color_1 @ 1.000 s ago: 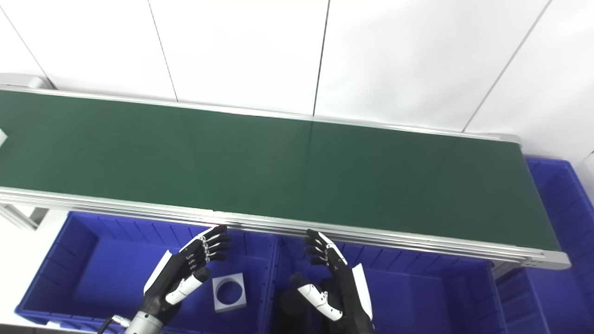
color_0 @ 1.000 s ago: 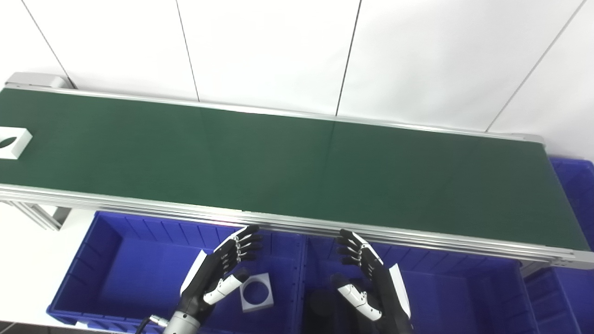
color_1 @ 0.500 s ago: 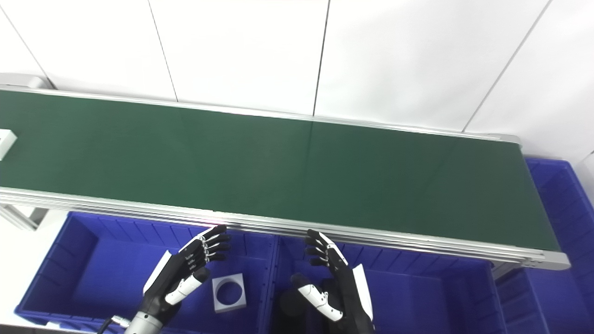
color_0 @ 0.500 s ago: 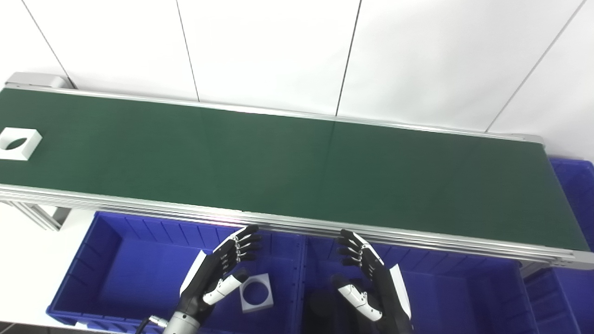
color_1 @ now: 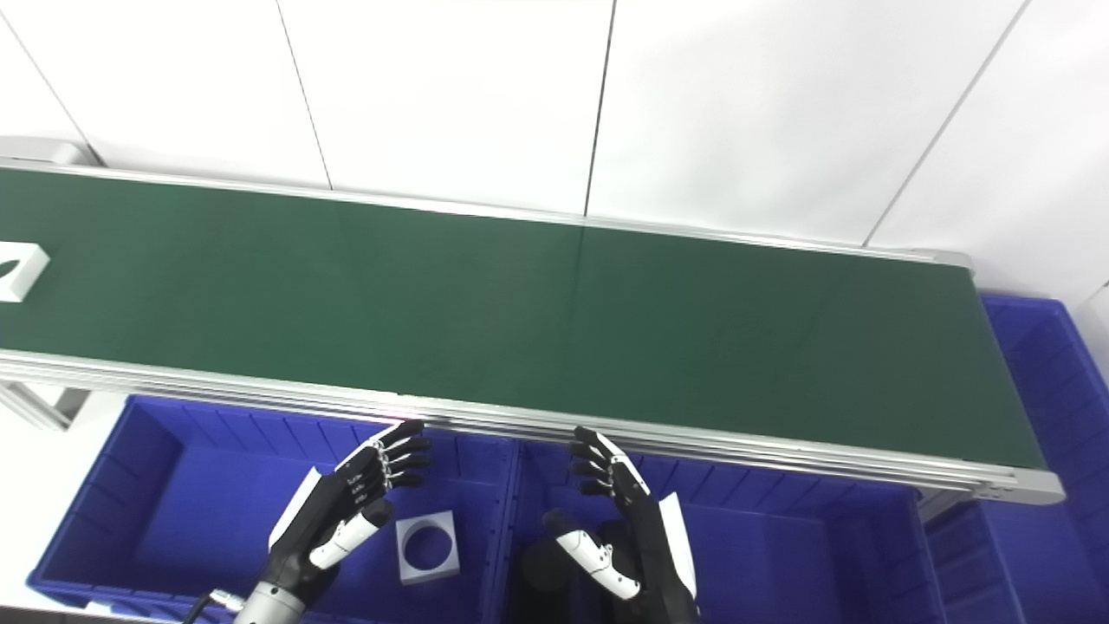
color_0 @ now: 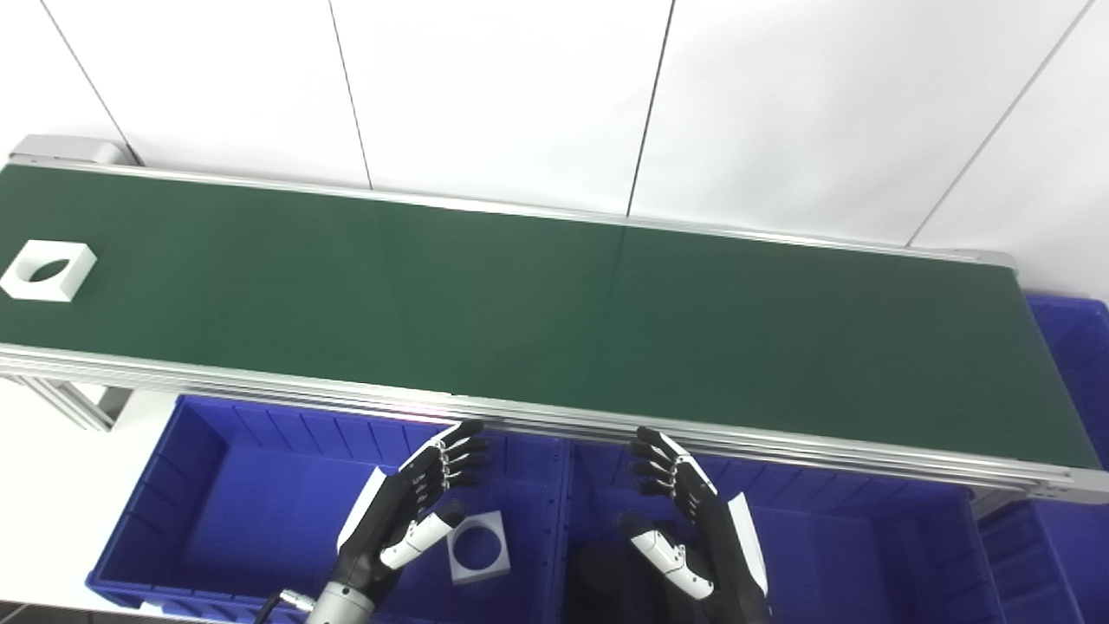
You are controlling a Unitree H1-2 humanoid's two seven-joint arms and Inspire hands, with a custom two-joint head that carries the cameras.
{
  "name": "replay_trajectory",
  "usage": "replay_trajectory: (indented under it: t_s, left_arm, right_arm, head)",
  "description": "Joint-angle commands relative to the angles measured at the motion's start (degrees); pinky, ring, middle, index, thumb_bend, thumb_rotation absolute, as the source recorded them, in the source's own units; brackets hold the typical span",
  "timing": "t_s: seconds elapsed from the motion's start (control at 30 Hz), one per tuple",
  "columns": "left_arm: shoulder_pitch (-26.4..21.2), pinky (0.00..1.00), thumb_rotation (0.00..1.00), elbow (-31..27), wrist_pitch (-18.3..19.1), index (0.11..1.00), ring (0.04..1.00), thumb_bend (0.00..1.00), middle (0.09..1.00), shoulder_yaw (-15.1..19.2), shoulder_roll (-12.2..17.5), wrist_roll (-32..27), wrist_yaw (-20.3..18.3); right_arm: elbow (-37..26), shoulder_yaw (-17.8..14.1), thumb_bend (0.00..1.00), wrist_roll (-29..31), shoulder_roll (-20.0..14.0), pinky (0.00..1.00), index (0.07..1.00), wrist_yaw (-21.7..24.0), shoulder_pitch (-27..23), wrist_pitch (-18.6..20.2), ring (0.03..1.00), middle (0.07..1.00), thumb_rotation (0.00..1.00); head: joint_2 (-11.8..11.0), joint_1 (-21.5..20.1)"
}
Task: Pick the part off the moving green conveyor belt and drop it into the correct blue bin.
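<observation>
Part has advanced along the belt, now far left of and beyond the fingers. Left hand and right hand unchanged: fingers spread, empty, over the bins.

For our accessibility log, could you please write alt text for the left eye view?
A white square part with a round hole rides the green conveyor belt at far left. Below, the open left hand and right hand wait over blue bins.

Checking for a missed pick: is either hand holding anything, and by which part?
Nothing is held. The left hand and right hand are both open over the bins; the part lies untouched on the belt.
</observation>
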Motion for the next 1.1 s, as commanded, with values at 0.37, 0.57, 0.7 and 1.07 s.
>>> replay_trajectory:
  t_s: [0.37, 0.57, 0.7, 1.07]
  left_arm:
    - [-1.0, 0.73, 0.73, -0.6, -2.3, 0.867, 0.787, 0.83, 0.831, -0.1, -0.4, -0.1, 0.0]
    - [-0.9, 0.73, 0.73, -0.9, -2.3, 0.865, 0.784, 0.81, 0.829, -0.2, -0.5, -0.1, 0.0]
    - [-1.0, 0.73, 0.73, -0.8, -2.3, 0.864, 0.784, 0.81, 0.830, -0.1, -0.6, -0.1, 0.0]
    - [-1.2, 0.73, 0.73, 0.1, -2.3, 0.860, 0.785, 0.81, 0.830, -0.2, -0.7, 0.0, 0.1]
  right_arm:
    - [-1.0, 0.6, 0.59, 1.4, -0.6, 0.68, 0.838, -1.0, -0.8, -3.4, 0.751, 0.792, 0.65]
    - [-1.1, 0.6, 0.58, 0.9, -0.7, 0.68, 0.840, -1.3, -0.8, -3.4, 0.746, 0.789, 0.64]
    - [-1.1, 0.7, 0.57, 1.0, -0.8, 0.68, 0.839, -1.4, -0.8, -3.4, 0.745, 0.790, 0.64]
    - [-0.4, 1.4, 0.56, 1.0, -1.4, 0.67, 0.839, -2.6, -1.3, -3.3, 0.741, 0.791, 0.64]
  head:
    - [-0.5, 1.2]
    - [-0.4, 1.2]
    - [-0.5, 1.3]
    - [-2.1, 5.2]
